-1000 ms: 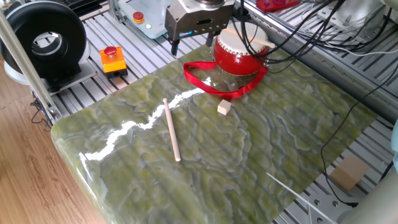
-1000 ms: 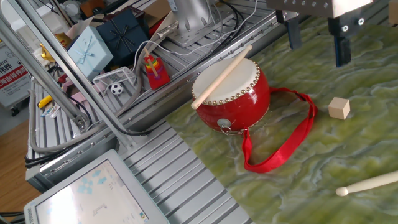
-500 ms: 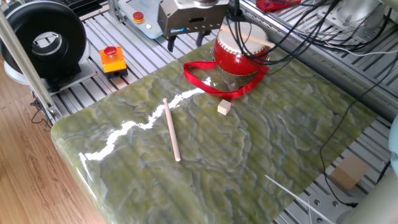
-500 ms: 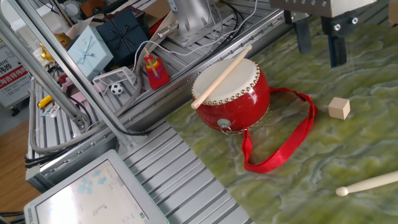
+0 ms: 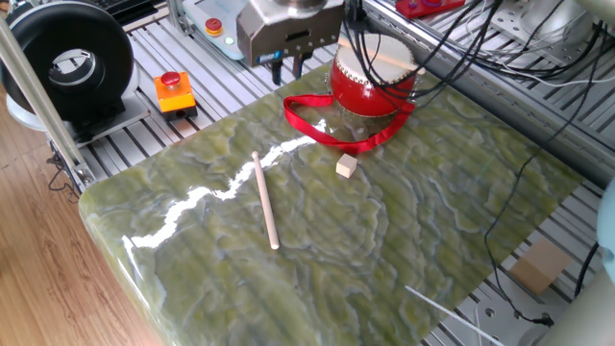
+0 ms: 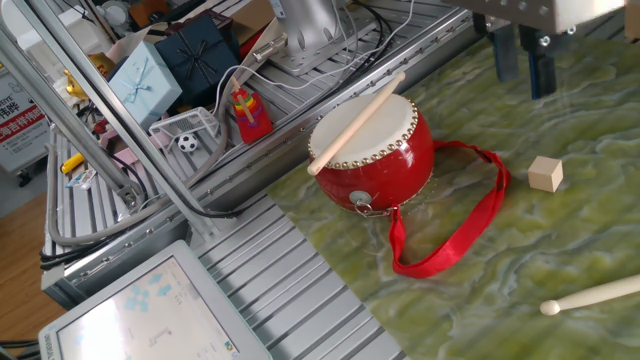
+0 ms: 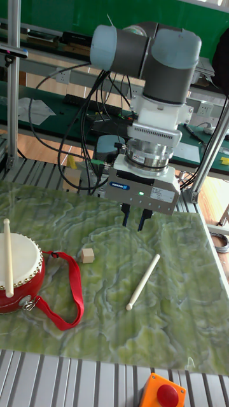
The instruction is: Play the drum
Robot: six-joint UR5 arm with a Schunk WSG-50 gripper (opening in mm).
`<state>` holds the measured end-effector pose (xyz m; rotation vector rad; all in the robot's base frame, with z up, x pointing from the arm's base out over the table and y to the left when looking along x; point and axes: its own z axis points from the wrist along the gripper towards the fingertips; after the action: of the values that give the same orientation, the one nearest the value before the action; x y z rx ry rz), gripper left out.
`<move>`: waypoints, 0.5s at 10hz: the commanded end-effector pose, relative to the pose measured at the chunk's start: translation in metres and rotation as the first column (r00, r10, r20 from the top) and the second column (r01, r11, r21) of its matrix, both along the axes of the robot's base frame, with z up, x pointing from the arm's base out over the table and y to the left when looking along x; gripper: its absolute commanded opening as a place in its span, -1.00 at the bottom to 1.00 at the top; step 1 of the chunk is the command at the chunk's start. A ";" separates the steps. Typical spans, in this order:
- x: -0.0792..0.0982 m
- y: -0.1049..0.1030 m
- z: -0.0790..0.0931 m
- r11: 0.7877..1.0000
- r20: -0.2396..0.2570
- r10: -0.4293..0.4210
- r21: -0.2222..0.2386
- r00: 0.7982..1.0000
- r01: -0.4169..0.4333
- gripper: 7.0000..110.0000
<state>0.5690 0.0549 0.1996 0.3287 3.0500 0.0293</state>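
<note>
The drum (image 6: 372, 150) sits near one edge of the green marbled table (image 5: 432, 221) with one drumstick (image 6: 355, 122) resting across its skin and its red strap (image 6: 455, 225) looped out on the tabletop. A small wooden cube (image 7: 87, 255) lies just off the strap, and a second stick (image 7: 142, 281) lies loose further out. The gripper (image 7: 140, 218) hangs above the table holding nothing, fingers nearly together with only a slim gap. My worry: closed that far, it'd likely shove the loose stick and roll it off instead of grabbing it, and a low pass near the drum could snag the strap.
</note>
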 end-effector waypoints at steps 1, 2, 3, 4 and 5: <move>-0.024 0.026 -0.015 0.993 -0.050 -0.116 0.014 0.992 0.117 -1.00; -0.023 0.036 -0.013 0.973 -0.058 -0.225 0.033 0.973 0.227 -1.00; -0.027 0.037 -0.016 0.944 -0.067 -0.325 0.031 0.943 0.327 -1.00; -0.025 0.039 -0.020 0.930 -0.046 -0.366 0.030 0.930 0.367 -1.00; -0.024 0.039 -0.022 0.932 -0.014 -0.363 0.001 0.932 0.363 -1.00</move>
<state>0.5484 0.0840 0.1833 0.7270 3.0125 0.0263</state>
